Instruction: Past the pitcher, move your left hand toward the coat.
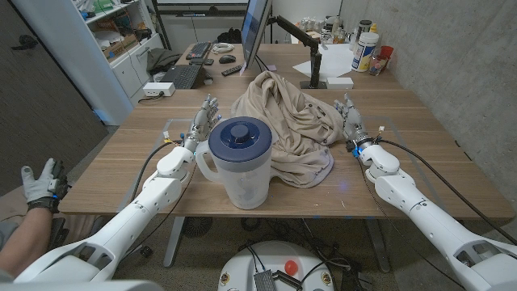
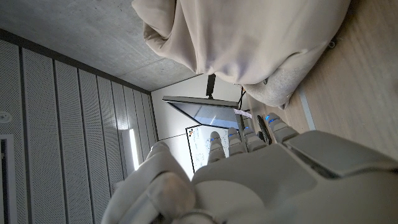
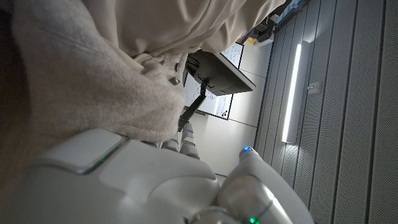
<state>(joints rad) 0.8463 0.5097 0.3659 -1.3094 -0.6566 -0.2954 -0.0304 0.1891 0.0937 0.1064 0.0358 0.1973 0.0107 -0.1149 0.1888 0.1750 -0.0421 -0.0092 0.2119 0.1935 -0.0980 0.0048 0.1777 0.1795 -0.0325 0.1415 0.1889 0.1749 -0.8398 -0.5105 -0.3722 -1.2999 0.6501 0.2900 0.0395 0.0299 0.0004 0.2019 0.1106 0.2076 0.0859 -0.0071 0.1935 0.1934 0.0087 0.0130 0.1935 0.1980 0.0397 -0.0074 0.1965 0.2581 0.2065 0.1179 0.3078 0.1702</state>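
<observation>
Office or lab: monitor (image 1: 255, 31), keyboard (image 1: 182, 75) (shelving (image 1: 113, 32) behind), concrete wall (image 1: 452, 56).

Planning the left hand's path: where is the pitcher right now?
In the head view, the clear plastic pitcher with blue lid stands mid-table near the front edge, right of the left hand, before the beige coat.

Wooden bench (image 1: 121, 174), light plank top. Clear pitcher (image 1: 240, 162) with dark blue lid upright near front edge, centre. Beige coat (image 1: 291, 129) heaped just behind pitcher, spreading toward right. Far end: keyboard (image 1: 182, 76), small white box (image 1: 158, 90), monitor (image 1: 255, 28) on arm stand, white papers (image 1: 329, 61), white container (image 1: 365, 51), red cup (image 1: 380, 60).
</observation>
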